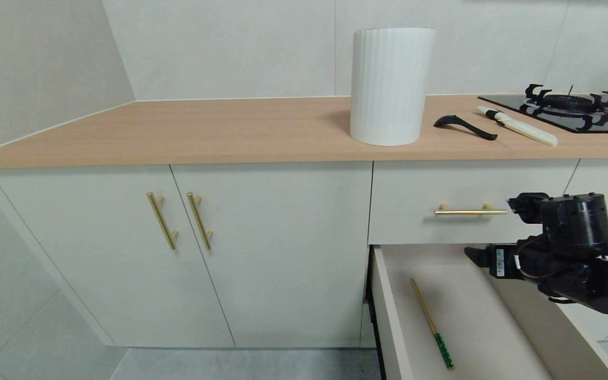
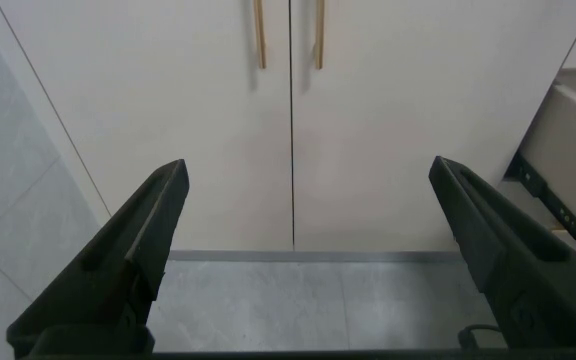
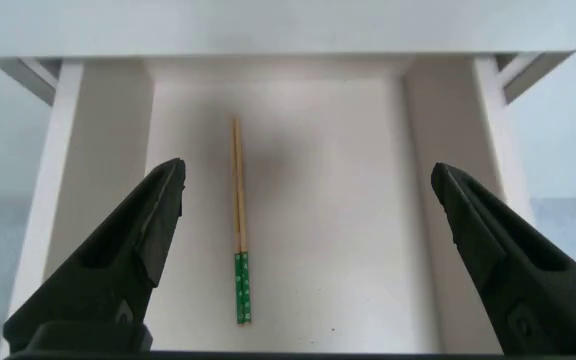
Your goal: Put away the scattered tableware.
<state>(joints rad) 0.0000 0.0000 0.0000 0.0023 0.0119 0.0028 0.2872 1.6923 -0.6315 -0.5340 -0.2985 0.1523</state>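
A pair of wooden chopsticks (image 1: 431, 323) with green ends lies in the open drawer (image 1: 388, 316); the right wrist view shows the chopsticks (image 3: 240, 240) on the drawer floor (image 3: 348, 200). My right gripper (image 1: 486, 249) hovers above the drawer, open and holding nothing (image 3: 308, 175). On the countertop (image 1: 203, 129) lie a black spoon (image 1: 465, 126) and a white knife (image 1: 518, 125), to the right of a tall white ribbed container (image 1: 391, 87). My left gripper (image 2: 308, 170) is open and holds nothing, low down facing the cabinet doors (image 2: 288, 110).
A black gas hob (image 1: 573, 108) sits at the counter's far right. A shut drawer with a gold handle (image 1: 470, 211) is above the open one. Two cabinet doors with gold handles (image 1: 180, 220) are on the left. Grey floor tiles (image 2: 268, 300) lie below.
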